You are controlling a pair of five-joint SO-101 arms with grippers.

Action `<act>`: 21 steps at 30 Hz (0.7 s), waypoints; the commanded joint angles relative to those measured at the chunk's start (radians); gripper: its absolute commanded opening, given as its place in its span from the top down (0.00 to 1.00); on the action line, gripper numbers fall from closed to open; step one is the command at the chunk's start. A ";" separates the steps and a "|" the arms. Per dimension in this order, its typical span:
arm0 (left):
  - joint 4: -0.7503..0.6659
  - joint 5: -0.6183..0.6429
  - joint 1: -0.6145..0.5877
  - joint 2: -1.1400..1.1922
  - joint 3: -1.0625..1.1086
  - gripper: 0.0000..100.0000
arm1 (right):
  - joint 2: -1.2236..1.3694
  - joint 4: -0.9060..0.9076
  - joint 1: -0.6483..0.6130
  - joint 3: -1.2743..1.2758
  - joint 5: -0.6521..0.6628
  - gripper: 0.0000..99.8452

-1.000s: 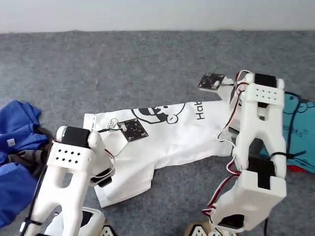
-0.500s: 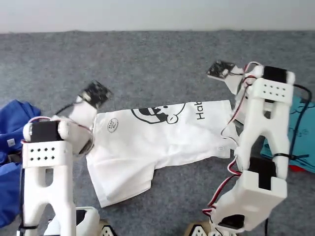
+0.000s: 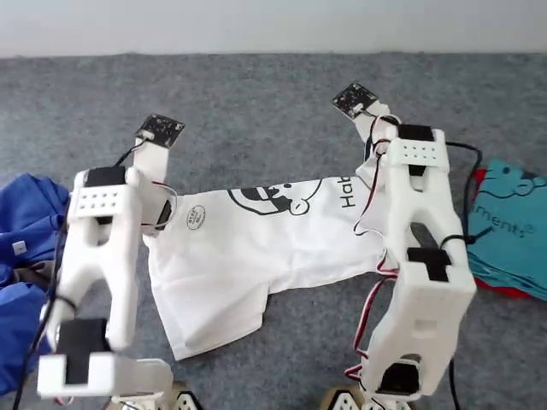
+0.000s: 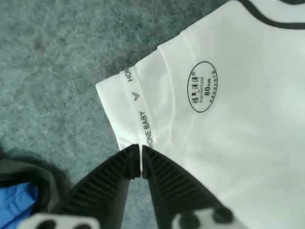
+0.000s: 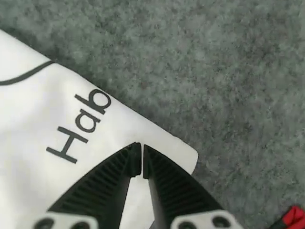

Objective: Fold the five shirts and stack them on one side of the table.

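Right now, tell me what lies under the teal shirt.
A red fabric edge peeks out beneath the teal shirt, on the grey table. The rest of it is covered, so its shape cannot be told.

Grey table (image 3: 256, 102): white shirt (image 3: 282, 248), blue shirts (image 3: 26, 222), teal shirt (image 3: 513, 231)

Grey, felt-like table (image 3: 256, 111), mottled and matte, spanning the high view from edge to edge; same coarse nap seen close up in both wrist views. Bounded at the far side by a plain pale wall (image 3: 273, 26), meeting the table in a straight line. Lit evenly, with soft, faint shadows.
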 commanded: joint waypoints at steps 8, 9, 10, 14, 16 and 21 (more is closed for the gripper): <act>0.115 -0.189 -0.043 0.465 -0.352 0.99 | 0.101 -0.239 0.019 -0.008 0.077 0.99; 0.140 -0.192 -0.057 0.503 -0.412 0.99 | 0.104 -0.260 0.018 -0.008 0.086 0.99; 0.166 -0.190 -0.066 0.542 -0.478 0.99 | 0.104 -0.282 0.016 -0.009 0.091 0.99; 0.307 -0.190 -0.068 0.635 -0.734 0.99 | 0.070 -0.274 0.004 -0.035 0.086 0.99; 0.384 -0.190 -0.046 0.641 -0.829 0.99 | 0.035 -0.206 -0.008 -0.049 0.086 0.99; 0.517 -0.167 0.021 0.597 -0.974 0.99 | -0.082 0.031 -0.065 -0.057 0.083 0.99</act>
